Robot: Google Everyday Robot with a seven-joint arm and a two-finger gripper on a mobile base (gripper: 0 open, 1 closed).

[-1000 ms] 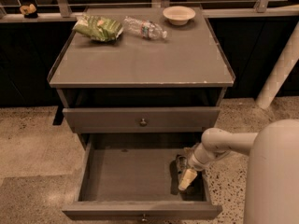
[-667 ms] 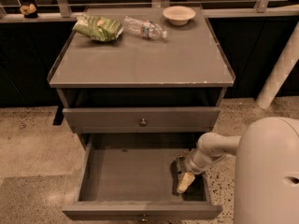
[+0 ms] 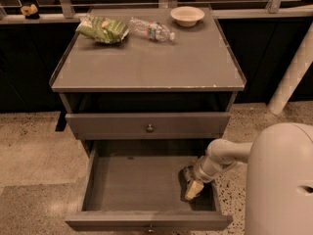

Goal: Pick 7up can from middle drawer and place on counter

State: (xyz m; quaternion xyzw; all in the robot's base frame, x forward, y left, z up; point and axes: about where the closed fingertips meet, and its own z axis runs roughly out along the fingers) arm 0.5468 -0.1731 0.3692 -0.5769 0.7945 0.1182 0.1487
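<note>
The middle drawer (image 3: 137, 185) is pulled wide open below the closed knobbed drawer (image 3: 149, 128). My gripper (image 3: 193, 189) reaches down into the drawer's right side, close to its right wall and low over the floor. The 7up can is hidden; only a dark shape shows right beside the gripper. The rest of the drawer floor is bare. The counter (image 3: 146, 65) is the grey cabinet top above, with a chipped pale front edge.
On the back of the counter lie a green snack bag (image 3: 103, 29), a clear water bottle (image 3: 152, 30) on its side and a pale bowl (image 3: 187, 15). My white body (image 3: 281, 180) fills the lower right. A white post (image 3: 292, 72) stands at the right.
My white body has come further into view from the right. The gripper has stayed at about the same spot in the drawer's right side.
</note>
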